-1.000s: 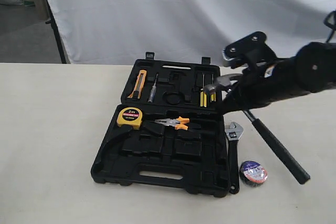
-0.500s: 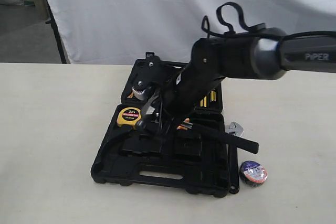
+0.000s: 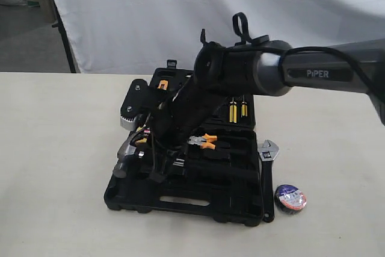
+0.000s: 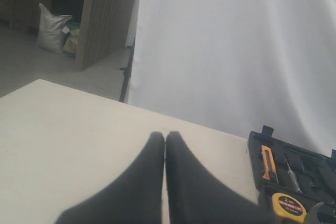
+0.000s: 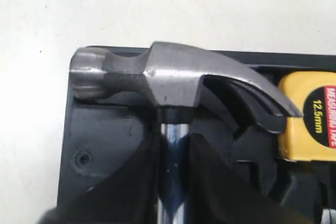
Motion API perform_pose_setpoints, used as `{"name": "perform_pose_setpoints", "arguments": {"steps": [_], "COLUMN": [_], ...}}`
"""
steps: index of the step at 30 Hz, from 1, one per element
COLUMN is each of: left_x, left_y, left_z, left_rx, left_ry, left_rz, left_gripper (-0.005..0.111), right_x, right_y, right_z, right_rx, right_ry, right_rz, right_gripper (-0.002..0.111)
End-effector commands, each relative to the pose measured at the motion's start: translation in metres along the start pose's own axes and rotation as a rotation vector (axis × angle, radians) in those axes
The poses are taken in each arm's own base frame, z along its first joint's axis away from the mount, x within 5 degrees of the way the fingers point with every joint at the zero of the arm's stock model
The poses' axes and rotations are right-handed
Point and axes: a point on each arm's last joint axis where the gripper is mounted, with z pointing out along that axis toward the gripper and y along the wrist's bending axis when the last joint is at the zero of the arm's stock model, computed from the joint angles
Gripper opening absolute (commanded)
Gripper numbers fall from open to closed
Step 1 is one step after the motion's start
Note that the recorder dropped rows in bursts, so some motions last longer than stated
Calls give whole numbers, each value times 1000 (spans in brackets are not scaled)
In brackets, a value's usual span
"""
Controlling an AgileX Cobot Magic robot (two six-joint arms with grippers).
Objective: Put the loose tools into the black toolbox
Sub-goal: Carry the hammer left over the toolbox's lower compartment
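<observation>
The claw hammer (image 5: 173, 80) has its silver head over the left end of the black toolbox (image 5: 100, 145), in the half nearer the camera. My right gripper (image 5: 172, 145) is shut on the silver shaft just below the head. In the exterior view the right arm reaches across the toolbox (image 3: 228, 206). The hammer (image 3: 123, 154) is low at the box's left edge, its handle hidden by the arm. The black adjustable wrench (image 3: 265, 167) and the black tape roll (image 3: 290, 198) lie on the table right of the box. My left gripper (image 4: 165, 139) is shut and empty above the table, left of the toolbox (image 4: 315, 182).
The yellow tape measure (image 5: 310, 114) sits in its recess beside the hammer's claw. Orange-handled pliers (image 3: 204, 141) lie in the middle of the box, and an orange utility knife (image 4: 269, 162) in the far half. A white backdrop hangs behind the table.
The right arm has swung left across the toolbox, carrying the hammer from the right side down to the box's left end. The wrench and the tape roll have not moved.
</observation>
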Motion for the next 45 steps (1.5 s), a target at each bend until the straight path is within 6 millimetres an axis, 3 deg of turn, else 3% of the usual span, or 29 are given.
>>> {"name": "perform_pose_setpoints", "arguments": {"steps": [1, 16, 41, 43, 45], "left_x": [-2, -2, -2, -2, -2], "left_y": [1, 1, 1, 1, 1], "left_z": [0, 0, 0, 0, 0], "left_rx": [-21, -21, -21, -21, -21], "left_ry": [-20, -20, -20, -20, -20], "left_rz": [0, 0, 0, 0, 0], "left_gripper": [1, 1, 1, 1, 1], "right_x": [-7, 0, -1, -1, -2], "right_y": [4, 8, 5, 3, 2], "right_z": [4, 25, 26, 26, 26], "right_rx": [-1, -44, 8, 21, 37], "right_ry": [-20, 11, 0, -4, -10], "right_rz": [-36, -48, 21, 19, 24], "right_gripper": [0, 0, 0, 8, 23]}}
